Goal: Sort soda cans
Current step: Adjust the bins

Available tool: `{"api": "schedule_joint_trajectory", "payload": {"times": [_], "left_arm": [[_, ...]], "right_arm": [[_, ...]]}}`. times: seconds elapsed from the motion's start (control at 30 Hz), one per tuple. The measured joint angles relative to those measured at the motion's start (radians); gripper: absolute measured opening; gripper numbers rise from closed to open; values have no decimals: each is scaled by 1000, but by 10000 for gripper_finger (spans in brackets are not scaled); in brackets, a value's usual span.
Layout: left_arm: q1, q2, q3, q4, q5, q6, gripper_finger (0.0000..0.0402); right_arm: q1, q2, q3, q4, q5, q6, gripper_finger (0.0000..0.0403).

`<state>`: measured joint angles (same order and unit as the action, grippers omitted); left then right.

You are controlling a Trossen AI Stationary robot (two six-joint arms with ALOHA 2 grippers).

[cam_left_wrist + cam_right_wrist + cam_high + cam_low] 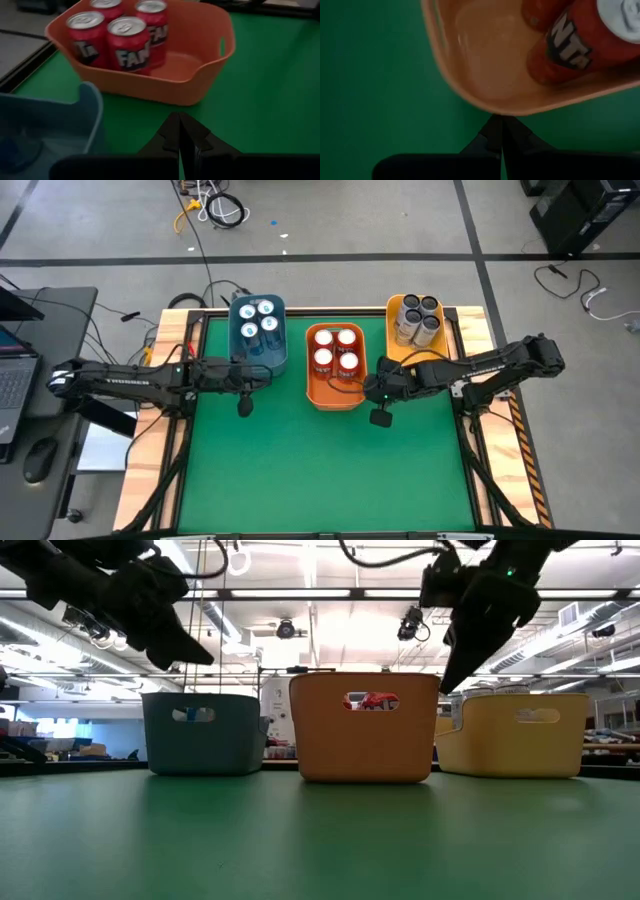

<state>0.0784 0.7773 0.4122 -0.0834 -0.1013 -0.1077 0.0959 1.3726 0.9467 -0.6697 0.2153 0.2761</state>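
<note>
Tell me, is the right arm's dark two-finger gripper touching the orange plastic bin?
Touching. The right wrist view shows the shut right gripper with its fingertips at the orange plastic bin's rim.

Three bins are counted on the table: one blue bin (262,340) at eleven o'clock, one orange bin (335,397) at twelve, one yellow bin (392,345) at one. Four teal-blue cans (258,319), four red cans (335,350) and four dark grey cans (417,317) are counted inside them.
</note>
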Motion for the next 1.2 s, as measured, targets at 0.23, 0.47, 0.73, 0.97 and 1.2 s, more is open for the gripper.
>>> {"api": "schedule_joint_trajectory", "payload": {"times": [0.23, 0.47, 0.73, 0.97, 1.2], "left_arm": [[-62, 0, 0, 31, 3, -25, 0], [-83, 0, 0, 37, 1, -27, 0], [-83, 1, 0, 39, -1, -28, 0], [-83, 1, 0, 39, -2, -28, 0], [-83, 1, -1, 68, -1, -28, 0]], "right_arm": [[-119, 0, -51, 113, -6, -105, 0], [-233, 0, -78, 212, -4, -192, 0], [-343, 0, -135, 362, -11, -244, 0], [-421, 0, -198, 538, -91, -277, 0], [-405, -31, -86, 441, 3, -315, 0]]}}
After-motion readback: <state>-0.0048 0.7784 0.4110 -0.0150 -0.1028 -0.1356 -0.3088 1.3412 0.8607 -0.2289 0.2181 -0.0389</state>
